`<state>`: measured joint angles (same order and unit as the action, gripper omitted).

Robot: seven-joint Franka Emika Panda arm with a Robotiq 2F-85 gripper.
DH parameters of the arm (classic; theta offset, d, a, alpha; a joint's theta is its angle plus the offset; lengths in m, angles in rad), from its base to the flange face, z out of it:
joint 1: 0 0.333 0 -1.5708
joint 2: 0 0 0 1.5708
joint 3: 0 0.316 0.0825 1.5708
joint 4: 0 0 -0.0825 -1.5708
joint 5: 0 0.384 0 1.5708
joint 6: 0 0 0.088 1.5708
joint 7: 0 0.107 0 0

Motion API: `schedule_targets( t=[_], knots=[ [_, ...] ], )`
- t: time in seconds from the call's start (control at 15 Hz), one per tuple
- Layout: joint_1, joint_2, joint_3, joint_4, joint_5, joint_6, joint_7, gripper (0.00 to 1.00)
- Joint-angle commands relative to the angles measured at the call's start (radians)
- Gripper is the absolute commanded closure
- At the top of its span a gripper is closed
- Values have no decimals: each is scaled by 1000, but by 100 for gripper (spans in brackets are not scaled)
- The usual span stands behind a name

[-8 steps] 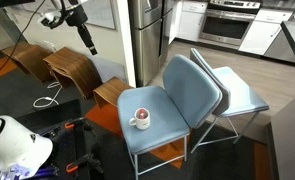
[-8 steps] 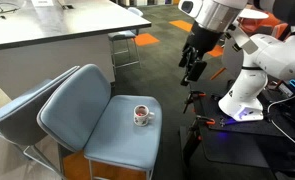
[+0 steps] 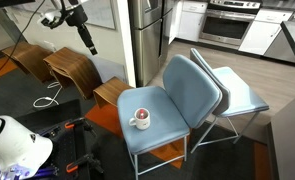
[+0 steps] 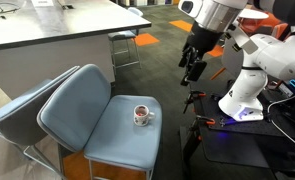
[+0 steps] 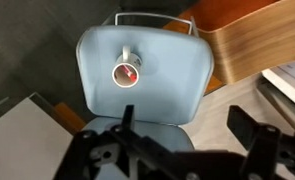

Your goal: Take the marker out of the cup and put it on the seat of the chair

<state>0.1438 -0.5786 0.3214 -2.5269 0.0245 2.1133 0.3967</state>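
Observation:
The white cup (image 3: 141,119) stands on the square seat of the steel-blue chair (image 3: 177,88), and shows in both exterior views (image 4: 142,115). In the wrist view the cup (image 5: 127,72) is seen from above with the red marker (image 5: 128,73) inside it, on the chair seat (image 5: 172,70). My gripper (image 4: 192,68) hangs high in the air, well away from the chair, and it also shows in an exterior view (image 3: 90,45). In the wrist view its two dark fingers (image 5: 187,125) are spread wide apart with nothing between them.
A paler light-blue chair (image 3: 237,92) stands right behind the steel-blue one. Brown bent-wood seats (image 3: 67,68) are on the floor nearby. A steel fridge (image 3: 145,35) and a white counter (image 4: 57,35) border the space. A white robot base (image 4: 249,85) stands close by.

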Motion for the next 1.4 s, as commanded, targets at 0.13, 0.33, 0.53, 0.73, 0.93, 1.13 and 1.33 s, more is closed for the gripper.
schedule_targets(
  t=[0.13, 0.33, 0.53, 0.73, 0.93, 1.13, 1.33],
  knots=[
    [7, 62, -94, 29, -65, -37, -266, 0],
    [-12, 143, -192, 23, -128, -2, -480, 0],
    [-24, 279, -274, 23, -171, 97, -686, 0],
    [-29, 461, -305, 40, -204, 273, -843, 0],
    [-41, 642, -294, 92, -202, 404, -968, 0],
    [-73, 785, -277, 160, -207, 476, -1034, 0],
    [-121, 890, -264, 218, -227, 508, -1105, 0]
  ],
)
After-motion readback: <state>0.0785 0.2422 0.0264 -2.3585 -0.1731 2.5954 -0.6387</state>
